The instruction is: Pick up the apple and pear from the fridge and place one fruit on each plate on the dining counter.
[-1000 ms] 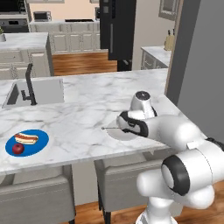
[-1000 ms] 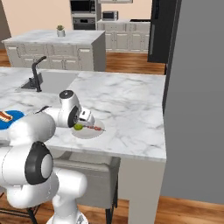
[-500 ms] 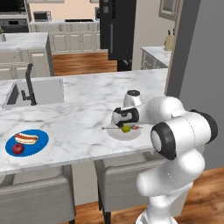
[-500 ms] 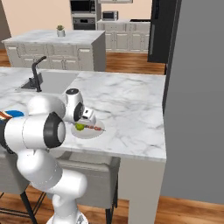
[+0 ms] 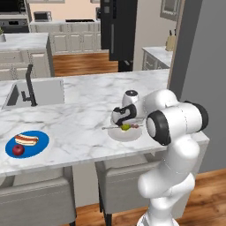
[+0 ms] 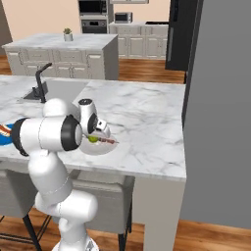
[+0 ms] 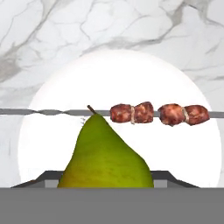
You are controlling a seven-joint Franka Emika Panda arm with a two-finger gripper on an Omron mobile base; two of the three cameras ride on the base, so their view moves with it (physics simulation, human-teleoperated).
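The yellow-green pear (image 7: 105, 153) lies on its side between my fingers, stem pointing away from the hand, on or just above the pale plate (image 7: 43, 144). My gripper (image 5: 122, 124) is shut on the pear (image 5: 126, 127) over that plate (image 5: 128, 136), near the front edge of the dining counter (image 5: 79, 110). A meat skewer (image 7: 157, 113) lies across the plate behind the pear. At the counter's left, the red apple (image 5: 18, 150) rests on the blue plate (image 5: 37, 148) beside a hot dog (image 5: 26, 140). The black fridge (image 5: 117, 28) stands far behind.
A sink (image 5: 42, 92) with a black faucet (image 5: 28, 84) is set into the counter's left part. Two grey chairs (image 5: 37, 198) stand under the front edge. A tall grey wall (image 5: 203, 57) rises close on the right. Cream cabinets (image 6: 63, 54) lie beyond.
The arm's elbow has risen farther from the base while the hand stayed over the pale plate. The fingers have closed a little tighter on the pear.
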